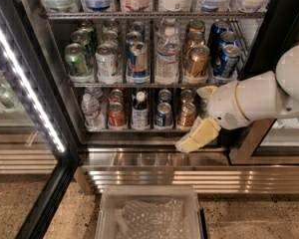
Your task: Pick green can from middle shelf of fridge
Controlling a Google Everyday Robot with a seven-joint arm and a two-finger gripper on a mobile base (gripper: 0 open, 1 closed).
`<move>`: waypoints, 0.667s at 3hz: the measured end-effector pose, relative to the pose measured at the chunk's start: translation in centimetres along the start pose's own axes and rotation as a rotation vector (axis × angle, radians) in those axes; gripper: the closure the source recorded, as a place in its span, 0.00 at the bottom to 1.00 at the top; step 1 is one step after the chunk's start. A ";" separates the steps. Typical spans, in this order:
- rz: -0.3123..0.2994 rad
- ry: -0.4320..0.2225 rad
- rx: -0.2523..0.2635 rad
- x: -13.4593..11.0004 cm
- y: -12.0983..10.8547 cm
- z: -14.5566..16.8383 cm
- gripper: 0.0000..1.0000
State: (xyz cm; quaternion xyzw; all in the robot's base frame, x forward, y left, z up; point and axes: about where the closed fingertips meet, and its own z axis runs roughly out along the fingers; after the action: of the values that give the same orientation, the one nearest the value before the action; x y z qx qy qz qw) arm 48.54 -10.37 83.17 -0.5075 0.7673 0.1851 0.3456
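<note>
The fridge [269,29] stands open, its glass door [20,83] swung out to the left with a bright LED strip. The middle shelf [139,83] holds lanes of cans and water bottles. The green cans are in the leftmost lane, the front green can [75,59] at the shelf edge with more behind it. To its right stand a white-silver can [105,59] and a blue-and-silver can [137,58]. My gripper [193,117] is low on the right, in front of the bottom shelf, well below and right of the green can. Its cream fingers [197,136] are spread, holding nothing.
The bottom shelf [139,129] holds small bottles and red, blue and gold cans just left of the gripper. The top shelf [154,15] carries cans. A ribbed steel base [154,176] runs below. A clear bin [149,215] with bubble wrap sits on the floor.
</note>
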 end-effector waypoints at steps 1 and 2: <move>-0.037 -0.084 -0.002 -3.2 -2.8 2.4 0.00; -0.070 -0.156 -0.032 -6.3 -4.5 5.2 0.00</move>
State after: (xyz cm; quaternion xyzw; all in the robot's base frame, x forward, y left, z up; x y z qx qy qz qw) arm 55.91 -4.90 84.39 -0.5235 0.7167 0.2240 0.4027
